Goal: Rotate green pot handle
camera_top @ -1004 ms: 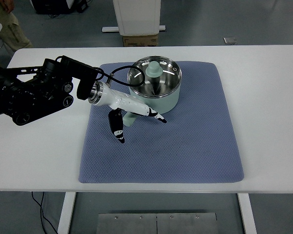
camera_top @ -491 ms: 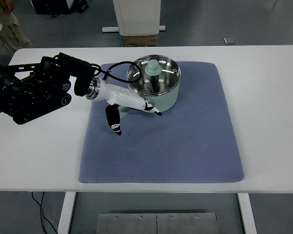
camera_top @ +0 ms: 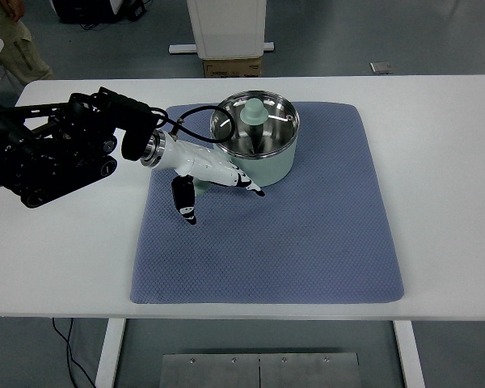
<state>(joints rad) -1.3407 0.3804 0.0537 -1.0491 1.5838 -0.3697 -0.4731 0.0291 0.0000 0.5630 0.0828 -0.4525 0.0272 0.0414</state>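
- Since a second ago, my left hand (camera_top: 214, 174) has drawn back toward the left and up the mat, and the green pot (camera_top: 255, 136) has shifted slightly that way with it; the pot's handle, which showed below the fingers before, still partly shows there.
- My left hand's white fingers (camera_top: 244, 180) lie stretched out against the pot's lower left wall, with the thumb (camera_top: 184, 200) hanging down apart from them over the mat; I cannot tell whether they grip the handle beneath.
- No brand, label or readable writing shows on any item from my view.
- By count: one green pot, one clear glass lid with a pale green knob (camera_top: 254, 115) resting on it, one blue mat (camera_top: 307, 234), one robot arm at work. My right arm is out of view.
- The pot stands on the upper middle of the quilted blue mat, which covers the centre of the white table (camera_top: 444, 178).
- Beyond the table's far edge lie a grey floor, a white pedestal base (camera_top: 225, 28) with a cardboard box (camera_top: 232, 66) beneath it, and, at the top left corner, part of a person in khaki clothing (camera_top: 16, 40).
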